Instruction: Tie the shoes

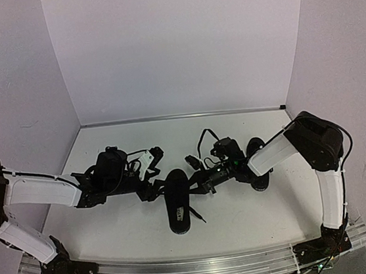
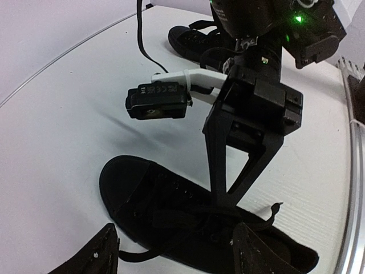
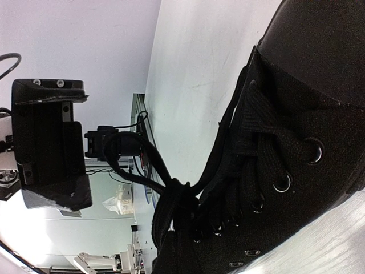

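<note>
Working the laces of the near shoe
The shoe [image 1: 179,210] lies mid-table [image 1: 245,219]. The left claw [image 2: 174,251] is spread over it, and the right claw [image 2: 223,197] is pressed together on the laces [image 3: 174,197], perhaps pinching one. It is best to pull slowly and sideways.

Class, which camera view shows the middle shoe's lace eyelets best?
Right wrist: the eyelets glint close up along the laces. Left wrist shows the middle shoe dark, eyelets faint; from above it is a black oval.
</note>
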